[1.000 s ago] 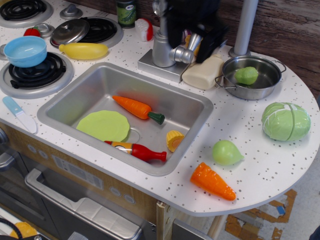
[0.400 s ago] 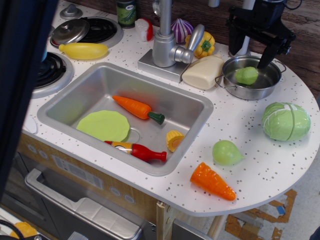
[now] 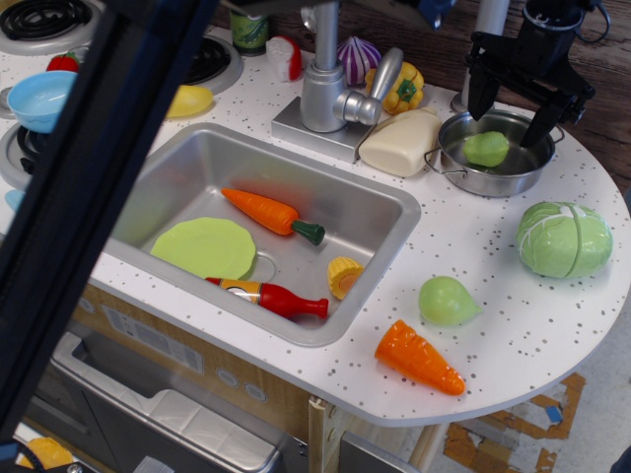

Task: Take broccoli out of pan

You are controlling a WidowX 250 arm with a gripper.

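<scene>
Since the frame a moment before, the black two-fingered gripper [image 3: 511,106] has shifted so its fingers now straddle the small round shiny steel pan [image 3: 492,153], one on each side above the rim, where earlier it hung more to the pan's left; a wide dark blurred bar [image 3: 89,197] has also swung across the left side, hiding part of the stove.

Only one view is given. The jaws stand wide open and hold nothing. That spread looks chosen so the fingers can drop on either side of the small light-green lumpy plastic broccoli [image 3: 486,148], which lies inside the pan near its middle, untouched.

Around it: a cream plastic bottle [image 3: 401,141] lies just beside the pan's left handle, and the steel faucet [image 3: 330,84] stands further left. The large white-veined green cabbage [image 3: 563,239] sits near the pan in front of it. The pan's shallow wall is the likeliest thing for a finger to catch on descent. The rectangular steel sink [image 3: 385,212] is well apart.
</scene>
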